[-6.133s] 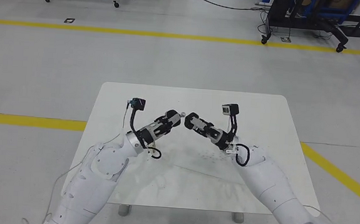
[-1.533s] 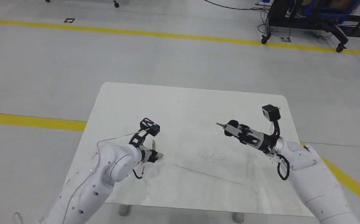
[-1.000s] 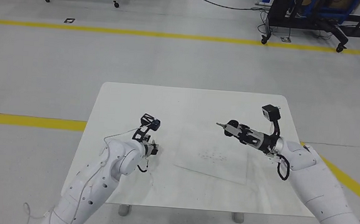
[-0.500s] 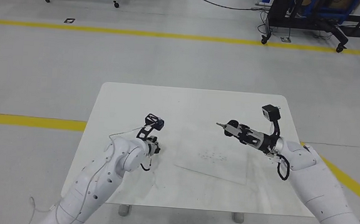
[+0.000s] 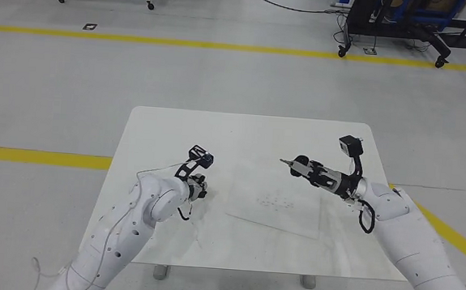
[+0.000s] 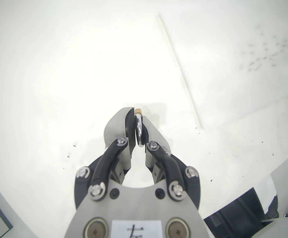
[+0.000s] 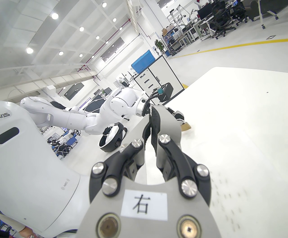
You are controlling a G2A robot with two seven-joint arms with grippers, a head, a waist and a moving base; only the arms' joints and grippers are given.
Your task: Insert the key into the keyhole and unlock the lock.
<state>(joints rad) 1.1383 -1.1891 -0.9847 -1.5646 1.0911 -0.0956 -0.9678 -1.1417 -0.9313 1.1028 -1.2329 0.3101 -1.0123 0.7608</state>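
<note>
My left gripper is shut on the silver shackle of a small brass lock, whose body points down at the white table. In the top view this gripper sits low over the table's left half. From the right wrist view the brass lock shows held just above the table in the left gripper. My right gripper hangs above the table's right half, shut on a thin silver key that points toward the middle. Its fingers are pressed together and hide the key in that view.
A thin clear sheet with small dark marks lies flat on the table between the two arms; its edge runs close beside the left gripper. Yellow floor lines and a dark wheeled rack are far behind the table.
Six seconds ago both grippers met at the table's middle; they now stand apart. Over the last second the left wrist has turned slightly to the right. The right arm has kept still.
</note>
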